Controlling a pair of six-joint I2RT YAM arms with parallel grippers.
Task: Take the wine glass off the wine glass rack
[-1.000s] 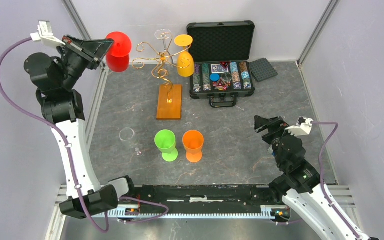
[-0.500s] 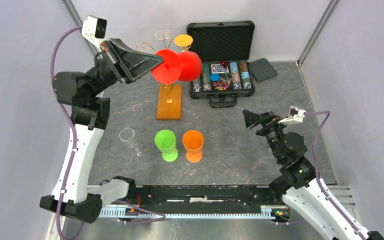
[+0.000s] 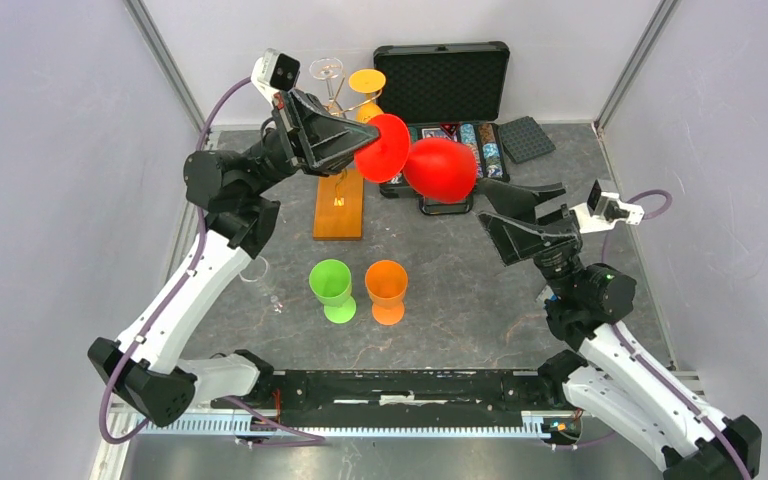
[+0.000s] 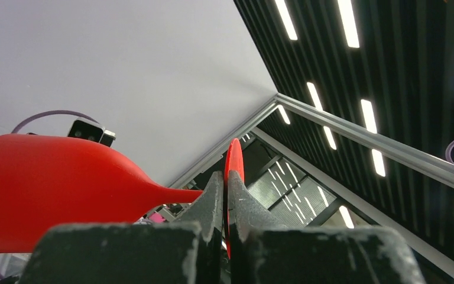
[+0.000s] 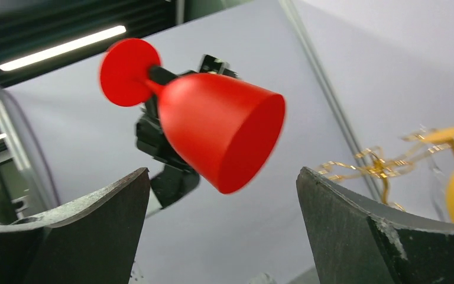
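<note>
The left gripper (image 3: 362, 150) is pinched tight on the thin edge of the round foot of the red wine glass (image 3: 440, 168). In the left wrist view its two fingers (image 4: 213, 201) squeeze the disc from both sides, and the bowl (image 4: 53, 189) sticks out sideways to the left.

The glass is off the rack (image 3: 339, 210) and in the air. It lies nearly level, with the stem pointing back at the left gripper and the open mouth facing the right arm. From above it seems to hang over the front edge of the black case (image 3: 445, 85), though its height there is hard to judge.

The right gripper (image 3: 490, 215) is spread wide and close to the bowl but not touching it. In its own view the rim (image 5: 219, 130) sits between the two fingers (image 5: 94, 219) with clear space on either side.

A yellow glass (image 3: 367, 82) and a clear glass (image 3: 326, 70) hang on the rack's wire arms behind the left gripper. A green glass (image 3: 332, 285) and an orange glass (image 3: 387, 288) stand side by side on the table (image 3: 460, 300), well apart from both grippers.
</note>
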